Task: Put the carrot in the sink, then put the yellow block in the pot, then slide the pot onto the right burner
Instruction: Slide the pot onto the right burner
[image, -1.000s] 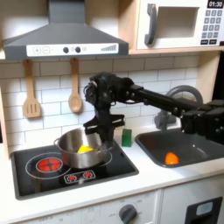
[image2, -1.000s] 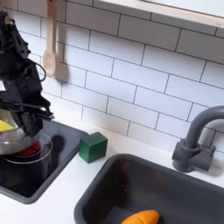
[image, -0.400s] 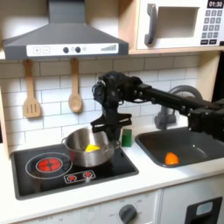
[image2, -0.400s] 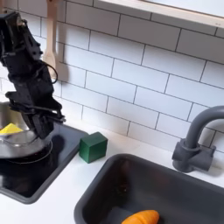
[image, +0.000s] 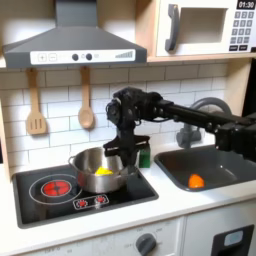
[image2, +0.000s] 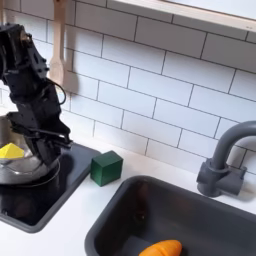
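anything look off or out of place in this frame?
Nothing stands out. The carrot lies in the sink, the yellow block sits in the pot, upright on the cooktop, nothing spilled.

In the second exterior view, the pot (image2: 22, 168) is cut off by the left edge; the carrot (image2: 160, 248) by the bottom edge. End effector (image2: 50, 155) jaw state is nearly closed.
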